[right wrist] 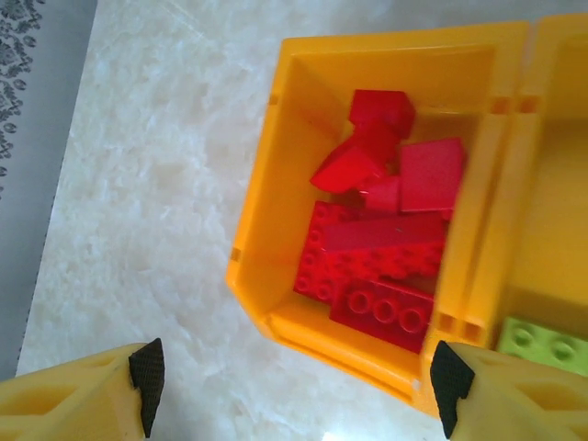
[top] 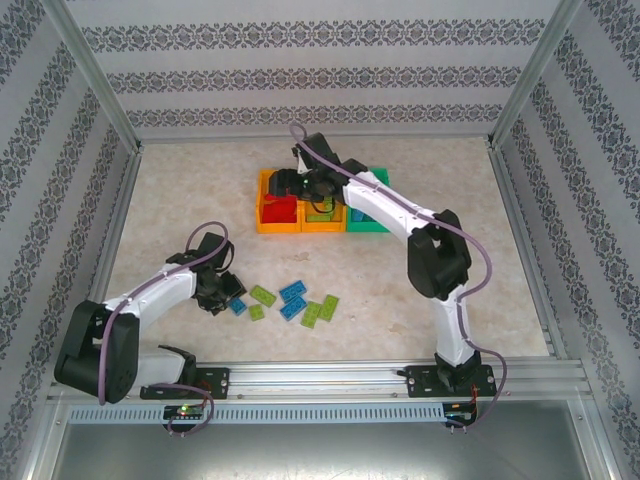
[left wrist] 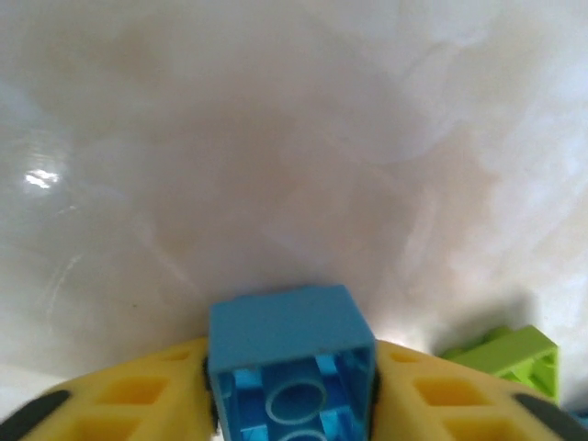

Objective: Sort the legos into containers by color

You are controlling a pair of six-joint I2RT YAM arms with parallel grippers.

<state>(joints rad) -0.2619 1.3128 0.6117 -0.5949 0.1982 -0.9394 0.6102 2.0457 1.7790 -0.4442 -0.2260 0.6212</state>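
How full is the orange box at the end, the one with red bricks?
Partly full: red legos cover most of the orange box floor, piled loosely and staying below its rim.

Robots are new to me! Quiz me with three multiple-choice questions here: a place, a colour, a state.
1. The brick in the left hand is: A red, B blue, C green.
2. The right hand is: A open, B shut on a brick, C shut empty.
3. The red bricks lie: A in the end orange bin, B in the left hand, C in the right hand.
Answers: 1 B, it shows blue between the fingers; 2 A, its fingers stand wide apart; 3 A, piled inside it.
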